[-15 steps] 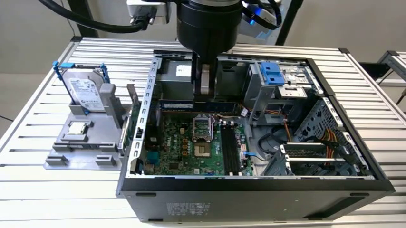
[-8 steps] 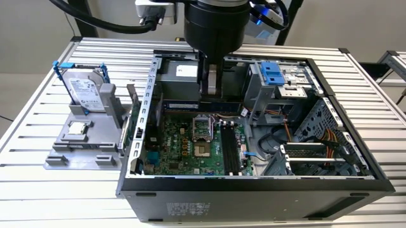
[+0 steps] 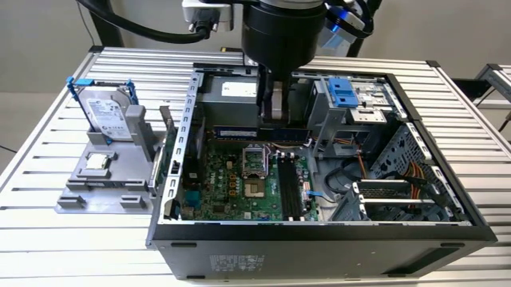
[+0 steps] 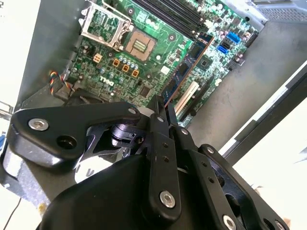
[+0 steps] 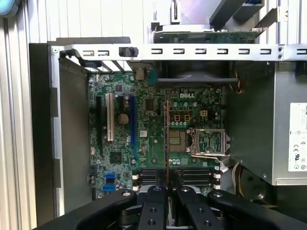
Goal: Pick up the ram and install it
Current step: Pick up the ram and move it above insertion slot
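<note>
Hand [image 5: 166,190] is clamped on the ram [image 4: 188,69], gripping it near the middle of its top edge, so the stick hangs edge-down under the fingers. It sits inside the open PC case [image 3: 319,245], above the motherboard [image 3: 231,185], near the board's middle and just off the CPU socket [image 5: 207,143], on the side away from the power supply.

Step, as I read it: pickup is done and the carry into the case is done, but the ram is not seated. The black DIMM slots [image 3: 289,188] are empty and apart from the stick. The ram lies crosswise to them in all three views. Seating would call for roughly a quarter turn to bring it parallel, lining it up over one slot, then a straight push down.

Hard to make out:
- The exterior view has the arm [image 3: 283,30] blocking the finger contact on the stick.
- The first wrist view shows the ram edge-on as a thin line, with no chip face visible.
- Can't tell the clearance between ram and board.
- Can't tell the notch orientation or whether the slot latches are open.
- The case sits mid-surface [image 3: 72,239], with its near wall hiding the board's front edge.
</note>
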Controlling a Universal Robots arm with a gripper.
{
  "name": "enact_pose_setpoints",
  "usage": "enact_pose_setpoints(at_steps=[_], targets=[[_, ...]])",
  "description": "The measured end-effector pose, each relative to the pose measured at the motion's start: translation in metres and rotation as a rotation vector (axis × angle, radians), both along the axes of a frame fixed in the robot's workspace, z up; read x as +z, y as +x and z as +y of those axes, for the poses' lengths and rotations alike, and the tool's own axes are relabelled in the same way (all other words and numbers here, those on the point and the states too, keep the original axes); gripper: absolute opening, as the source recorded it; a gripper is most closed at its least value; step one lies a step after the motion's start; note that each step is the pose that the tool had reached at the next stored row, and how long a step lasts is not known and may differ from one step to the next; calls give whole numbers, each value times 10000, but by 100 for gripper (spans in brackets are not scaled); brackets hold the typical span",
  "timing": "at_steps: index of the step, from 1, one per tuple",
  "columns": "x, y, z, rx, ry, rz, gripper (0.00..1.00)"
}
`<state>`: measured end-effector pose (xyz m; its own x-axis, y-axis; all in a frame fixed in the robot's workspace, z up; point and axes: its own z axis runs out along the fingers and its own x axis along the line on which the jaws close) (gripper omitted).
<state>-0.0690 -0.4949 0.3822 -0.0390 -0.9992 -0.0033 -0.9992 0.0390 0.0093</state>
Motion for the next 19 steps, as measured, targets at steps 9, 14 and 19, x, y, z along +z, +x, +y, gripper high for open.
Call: enact_pose_setpoints(at_steps=[9,14,19], targets=[[0,108,0,0,1,0,0],[0,165,0,0,1,0,0],[0,222,0,0,1,0,0]])
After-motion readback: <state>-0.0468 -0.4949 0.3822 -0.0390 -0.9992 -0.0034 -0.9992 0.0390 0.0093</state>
